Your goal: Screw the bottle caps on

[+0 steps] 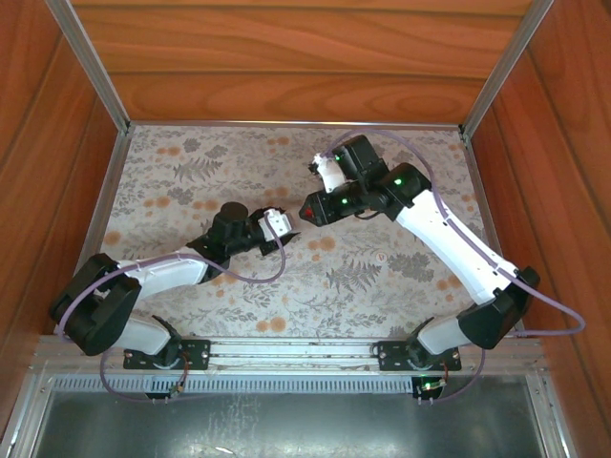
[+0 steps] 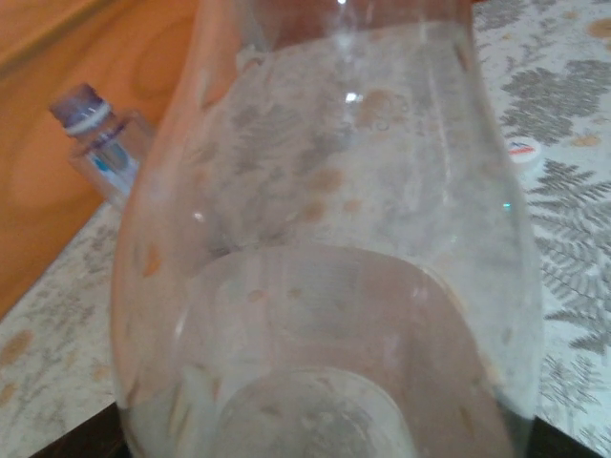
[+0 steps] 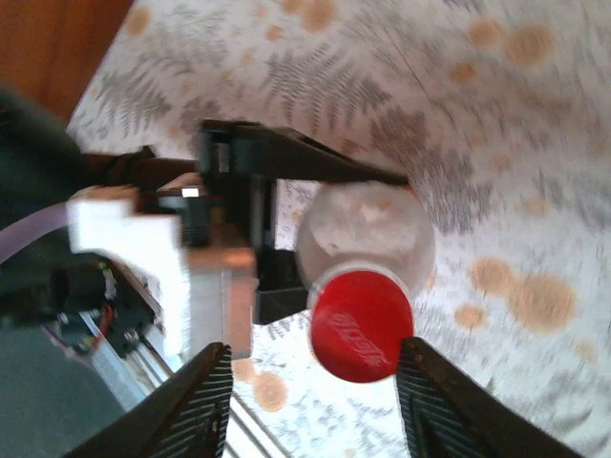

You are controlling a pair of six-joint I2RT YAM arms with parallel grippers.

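Note:
My left gripper (image 1: 284,223) is shut on a clear bottle (image 2: 325,239), held roughly upright above the cloth; its black fingers (image 3: 286,162) clamp the bottle's body (image 3: 368,229). A bright red cap (image 3: 361,324) sits on that bottle's neck and faces my right gripper (image 3: 313,345), which is open. The cap lies between the ribbed fingers (image 3: 196,405), close to the right one and well clear of the left. From above, the red cap (image 1: 309,207) shows where the two grippers meet. A second small, bluish bottle (image 2: 100,138) stands by the wooden wall. A white cap (image 2: 521,151) lies on the cloth.
The patterned cloth (image 1: 191,172) covers the table, with wooden walls (image 1: 38,143) on three sides and metal rails at the corners. The near edge carries a metal rail (image 1: 296,351) between the arm bases.

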